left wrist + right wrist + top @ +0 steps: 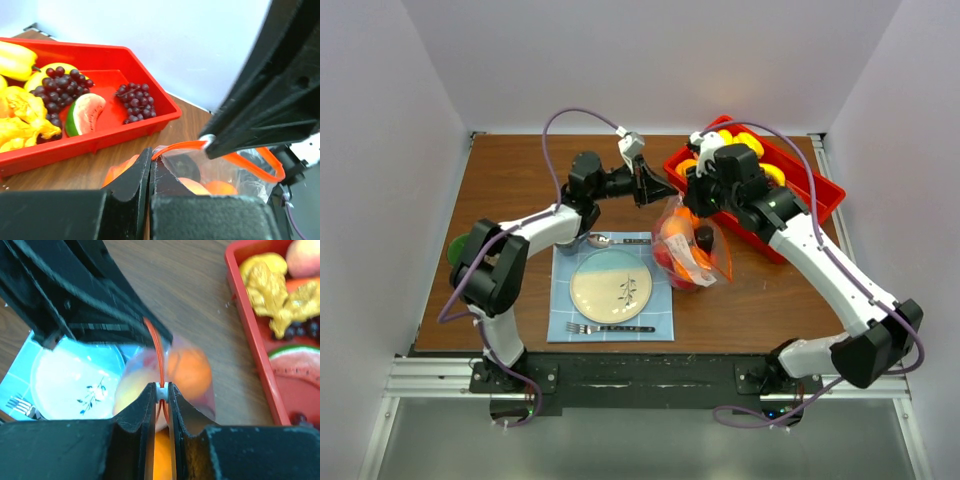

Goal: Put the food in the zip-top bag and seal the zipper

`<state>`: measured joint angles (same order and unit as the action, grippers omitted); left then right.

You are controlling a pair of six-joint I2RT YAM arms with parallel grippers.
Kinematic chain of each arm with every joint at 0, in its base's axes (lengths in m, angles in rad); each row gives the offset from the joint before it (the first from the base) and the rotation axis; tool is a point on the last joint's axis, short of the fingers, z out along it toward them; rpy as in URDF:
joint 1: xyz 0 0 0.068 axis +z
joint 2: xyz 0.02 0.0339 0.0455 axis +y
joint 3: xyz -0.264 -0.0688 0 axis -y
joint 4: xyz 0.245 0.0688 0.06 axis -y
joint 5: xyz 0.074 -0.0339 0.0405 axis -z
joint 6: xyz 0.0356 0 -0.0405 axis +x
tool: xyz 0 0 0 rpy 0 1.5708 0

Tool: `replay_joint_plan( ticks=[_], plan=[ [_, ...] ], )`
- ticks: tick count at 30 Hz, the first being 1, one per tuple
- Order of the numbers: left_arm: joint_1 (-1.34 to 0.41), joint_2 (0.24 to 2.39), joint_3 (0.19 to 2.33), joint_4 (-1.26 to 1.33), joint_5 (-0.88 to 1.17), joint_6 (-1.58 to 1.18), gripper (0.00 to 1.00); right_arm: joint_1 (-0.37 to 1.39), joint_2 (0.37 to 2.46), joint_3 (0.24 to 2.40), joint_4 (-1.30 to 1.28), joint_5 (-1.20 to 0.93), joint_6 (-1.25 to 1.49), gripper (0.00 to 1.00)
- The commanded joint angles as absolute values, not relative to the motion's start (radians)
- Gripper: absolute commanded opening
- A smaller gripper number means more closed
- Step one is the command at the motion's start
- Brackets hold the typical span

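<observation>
the zip-top bag (692, 248), w/ oranges (189, 371) inside, is seen at frame centre, just right of the plate (611, 285). its zipper (159, 357) is pinched by the right gripper (161, 392), fingers clenched on the strip. the left gripper (177, 150) sits at the bag mouth, upper centre; it seems closed on the zipper, though the view is partly blocked. grapes (135, 101) and a watermelon slice (85, 113) lie in the red tray (812, 195), upper right.

A brown wooden table (520, 180) stands enclosed by plain, seemingly white walls (650, 60).
</observation>
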<state>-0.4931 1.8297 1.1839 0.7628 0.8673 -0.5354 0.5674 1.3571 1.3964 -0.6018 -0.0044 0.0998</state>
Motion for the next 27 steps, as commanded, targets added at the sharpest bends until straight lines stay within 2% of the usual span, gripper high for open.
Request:
replay_joint_plan(
  ticks=[1, 16, 27],
  plan=[
    [-0.468, 1.769, 1.175, 0.81, 0.681, -0.528, 0.0, 0.572, 1.258, 1.364, -0.712, 0.041, 0.155, 0.14],
    [-0.465, 1.744, 1.175, 0.681, 0.378, -0.505, 0.0, 0.572, 1.026, 1.227, -0.86, 0.077, 0.304, 0.15],
    [-0.465, 1.732, 1.201, 0.615, 0.276, -0.5, 0.0, 0.572, 0.927, 1.218, -0.934, 0.114, 0.347, 0.15]
  ],
)
